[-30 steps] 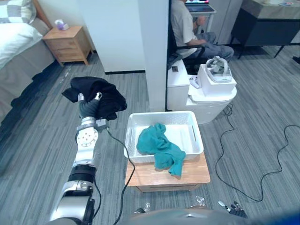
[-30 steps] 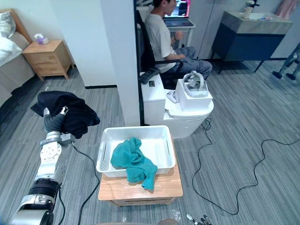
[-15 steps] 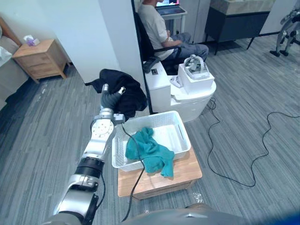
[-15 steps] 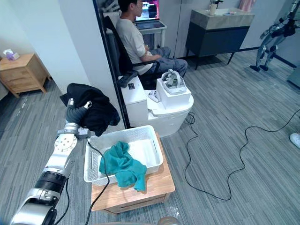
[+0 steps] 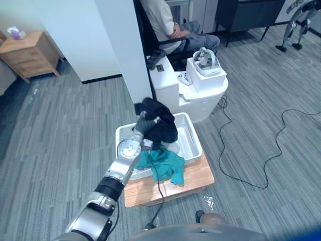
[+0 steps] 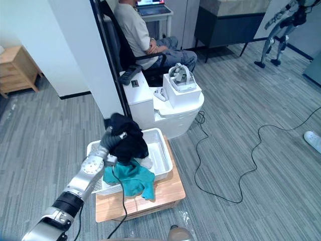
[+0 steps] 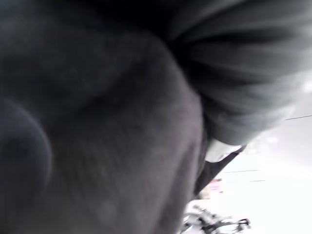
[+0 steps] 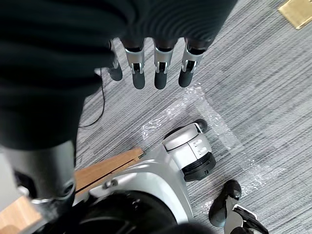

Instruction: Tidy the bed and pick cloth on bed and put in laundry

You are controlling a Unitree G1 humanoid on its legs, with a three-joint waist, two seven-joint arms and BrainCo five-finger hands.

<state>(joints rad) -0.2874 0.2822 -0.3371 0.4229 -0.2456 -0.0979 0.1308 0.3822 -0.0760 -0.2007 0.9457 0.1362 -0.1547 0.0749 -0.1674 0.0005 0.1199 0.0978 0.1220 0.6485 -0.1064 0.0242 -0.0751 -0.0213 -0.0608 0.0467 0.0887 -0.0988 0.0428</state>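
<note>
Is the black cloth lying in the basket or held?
Held: the left hand grips the bunched black cloth over the white basket; whether its hem touches inside, cannot tell.

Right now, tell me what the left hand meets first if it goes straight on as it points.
The left hand grips the black cloth; beyond it, probably the white cabinet, though height is unclear.

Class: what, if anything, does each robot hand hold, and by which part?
The left hand grips the black garment by a bunched fold, over the white basket. The right hand holds nothing.
</note>
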